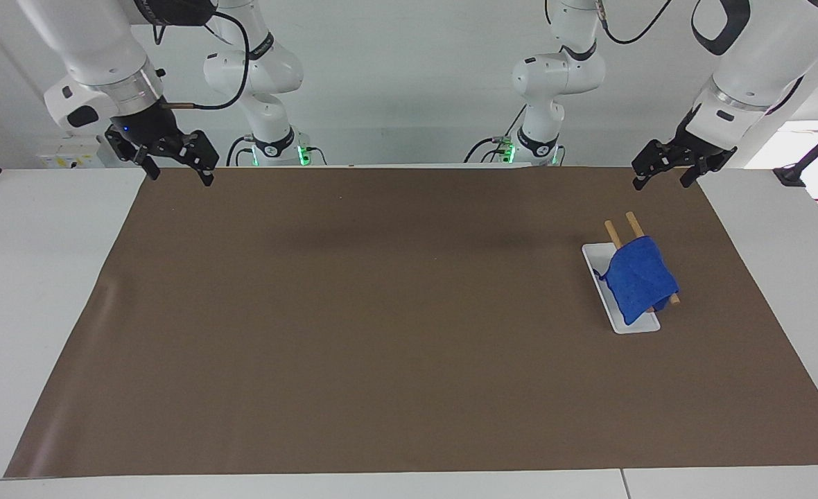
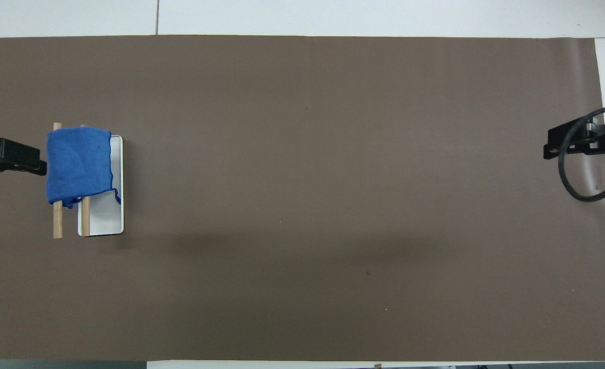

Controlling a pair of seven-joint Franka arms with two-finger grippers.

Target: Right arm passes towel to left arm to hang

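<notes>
Blue towel (image 1: 638, 278) draped over two wooden rods (image 1: 633, 223), one on white tray's edge and one beside it, toward left arm's end, left gripper (image 1: 663, 177) held spread and empty over brown mat (image 1: 381, 312) corner, right gripper (image 1: 177, 173) likewise released, raised at its own corner.

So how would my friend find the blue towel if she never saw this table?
Start at the big brown mat and go to the left arm's end of the table, where a small white tray sits. One wooden rod runs over its edge, another lies beside it, and the towel hangs across them. It is the only bright blue, fuzzy thing there.
</notes>
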